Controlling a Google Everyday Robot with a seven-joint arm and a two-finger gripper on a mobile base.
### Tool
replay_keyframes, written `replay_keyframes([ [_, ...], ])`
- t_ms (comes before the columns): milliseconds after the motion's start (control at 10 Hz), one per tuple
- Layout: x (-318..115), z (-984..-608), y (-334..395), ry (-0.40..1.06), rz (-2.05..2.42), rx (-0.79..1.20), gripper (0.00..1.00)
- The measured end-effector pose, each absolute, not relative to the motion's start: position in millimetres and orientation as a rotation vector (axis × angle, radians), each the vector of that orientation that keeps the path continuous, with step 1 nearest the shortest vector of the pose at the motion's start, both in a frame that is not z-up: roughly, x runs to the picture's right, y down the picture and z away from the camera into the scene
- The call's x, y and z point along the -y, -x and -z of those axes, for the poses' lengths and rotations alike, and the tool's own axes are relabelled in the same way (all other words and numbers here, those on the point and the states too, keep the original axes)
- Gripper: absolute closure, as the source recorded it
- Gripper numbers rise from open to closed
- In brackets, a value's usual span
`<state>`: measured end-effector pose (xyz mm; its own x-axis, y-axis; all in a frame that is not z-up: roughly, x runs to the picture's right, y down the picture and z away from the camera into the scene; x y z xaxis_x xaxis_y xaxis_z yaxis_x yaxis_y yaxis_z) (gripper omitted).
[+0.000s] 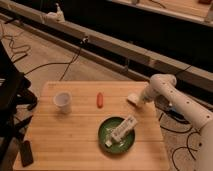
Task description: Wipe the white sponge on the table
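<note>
The white sponge (134, 99) is a small off-white pad lying on the light-wood table (75, 140) near its far right edge. My gripper (140, 99) is at the end of the white arm that reaches in from the right, and it sits right at the sponge, touching its right side. The sponge's right part is hidden by the gripper.
A white paper cup (62, 101) stands at the left. A small orange-red object (99, 100) lies at the middle back. A green plate (117, 134) carries a longer white rectangular object (122, 129). A black device (26, 152) lies at the front left corner. Cables lie on the floor.
</note>
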<state>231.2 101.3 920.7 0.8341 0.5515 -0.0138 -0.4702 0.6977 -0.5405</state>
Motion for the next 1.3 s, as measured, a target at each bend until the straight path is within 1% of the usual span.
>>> replay_keyframes([
  [300,-132,-905,-234,0.602,-0.535,0.155,1.00],
  [600,-158,-894,-270,0.644,-0.550,0.089,1.00],
  [800,-157,-892,-304,0.635,-0.579,0.027,1.00],
  [1000,-139,-895,-332,0.603,-0.613,-0.024,1.00],
  [1300,-117,-918,-322,0.593,-0.644,-0.024,1.00],
])
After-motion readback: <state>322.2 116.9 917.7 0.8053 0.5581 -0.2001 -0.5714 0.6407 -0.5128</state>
